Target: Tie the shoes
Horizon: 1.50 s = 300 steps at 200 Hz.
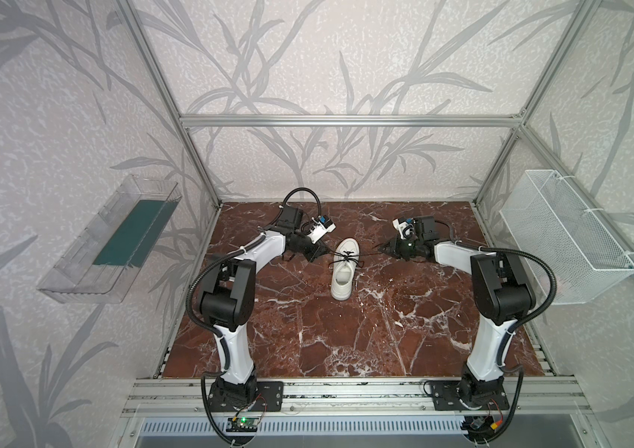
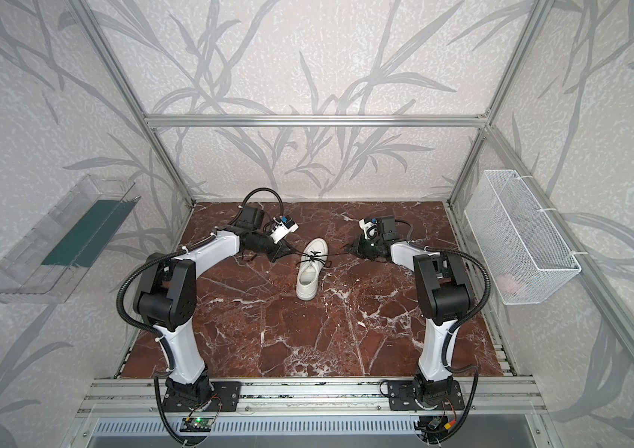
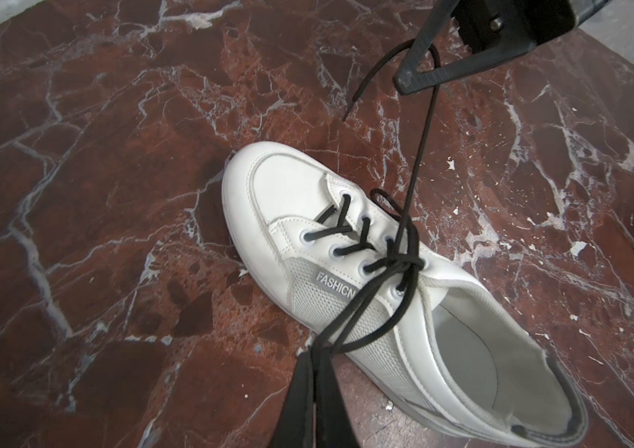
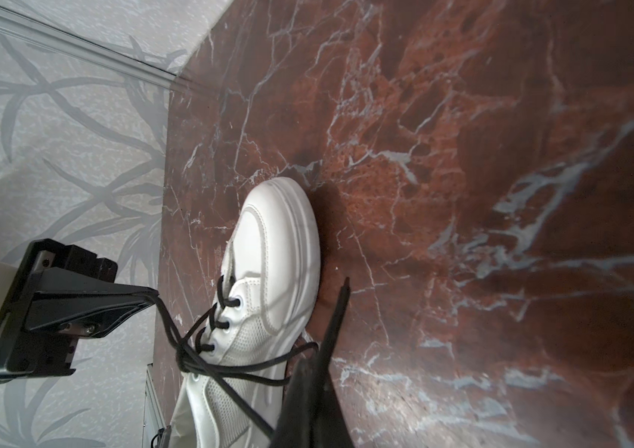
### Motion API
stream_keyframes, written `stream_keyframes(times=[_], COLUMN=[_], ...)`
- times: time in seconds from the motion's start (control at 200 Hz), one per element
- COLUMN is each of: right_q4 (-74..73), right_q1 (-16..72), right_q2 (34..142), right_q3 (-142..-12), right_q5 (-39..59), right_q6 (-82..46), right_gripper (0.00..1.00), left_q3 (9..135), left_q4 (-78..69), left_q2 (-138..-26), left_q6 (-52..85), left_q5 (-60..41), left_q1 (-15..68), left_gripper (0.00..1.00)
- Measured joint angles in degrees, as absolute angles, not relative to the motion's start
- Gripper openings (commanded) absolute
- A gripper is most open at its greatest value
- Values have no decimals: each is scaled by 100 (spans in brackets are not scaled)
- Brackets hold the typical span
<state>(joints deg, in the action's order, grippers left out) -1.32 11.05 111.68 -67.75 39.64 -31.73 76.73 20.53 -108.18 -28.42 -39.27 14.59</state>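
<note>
Near the middle of the worktop (image 1: 385, 329), your shoe (image 1: 344, 277) lies toe toward twelve o'clock; left fingers (image 1: 316, 253) at nine and right fingers (image 1: 389, 246) at three are each clamped on the laces (image 1: 347, 256), drawn taut opposite ways, probably to cinch the knot

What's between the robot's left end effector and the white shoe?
Just a black lace, stretched tight from the left end effector to the shoe. Both top views show it.

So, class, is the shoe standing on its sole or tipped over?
On its sole: the shoe rests flat on the table, with its opening and laces facing up.
</note>
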Motion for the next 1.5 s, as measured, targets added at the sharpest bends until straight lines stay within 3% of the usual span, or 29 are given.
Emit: stream_keyframes(times=[0.625,0.71,0.835,1.18,1.5], right_q4=[-222,-268,-292,880,1796], right_q1=[1079,1068,972,676,1747], right_q2=[11065,11067,11065,10468,10980], right_q3=[-6281,-6353,-6416,-6523,-7688], right_q5=[3489,3581,3669,3514,4244], right_q6=[-4075,-4073,-3909,-2241,-316], right_gripper=[0,29,43,52,48], left_q3=[7977,7977,7979,8239,8405], left_q4=[2189,2187,2191,2239,2128], left_q2=[-10875,-10875,-10895,-11192,-11303], left_q6=[-2292,-2239,-2189,-1743,-1435], left_q5=[-3653,-3671,-3656,-3629,-3721], left_q1=[1544,1540,1496,1483,1483], left_gripper=[0,0,0,0,0])
